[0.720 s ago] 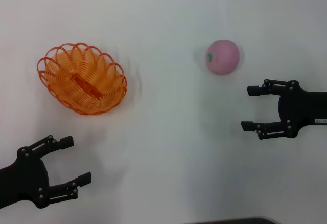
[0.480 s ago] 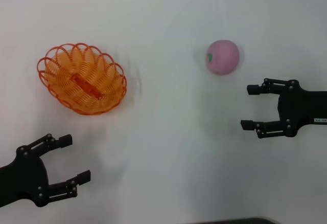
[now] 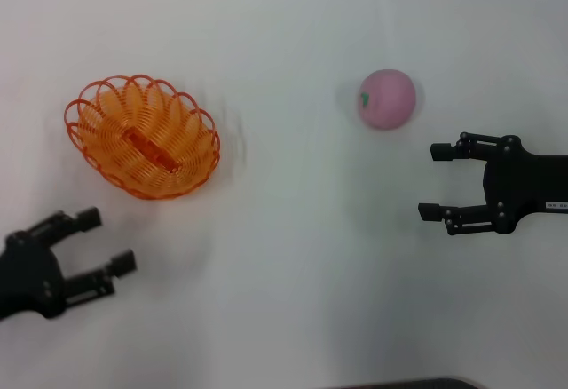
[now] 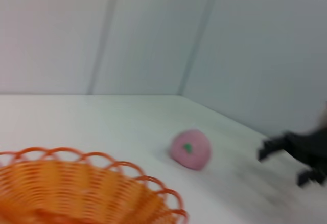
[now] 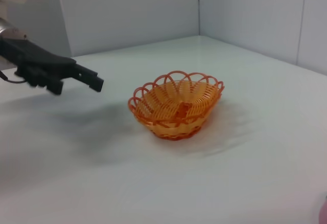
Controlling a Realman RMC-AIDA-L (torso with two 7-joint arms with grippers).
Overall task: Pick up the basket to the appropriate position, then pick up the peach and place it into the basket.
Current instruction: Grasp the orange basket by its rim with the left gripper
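I have the left gripper (image 3: 99, 242) near the table's (image 3: 293, 256) left edge, low over the surface, fingers spread apart and empty, pointing up toward the basket (image 3: 142, 136) but short of it. The basket sits upright on the left half of the table, nothing in it. The peach (image 3: 387, 99) rests on the right half, well apart from the basket.

The step in hand, as I read it, is the reach for the basket. To do it well I would bring one finger inside the looped rim and one outside on the near side, then close on the wire wall rather than on the loops, which look likely to flex and slip.

The right gripper (image 3: 439, 182) hangs just below the peach, jaws wide, fingers pointing toward the table's middle, holding nothing.
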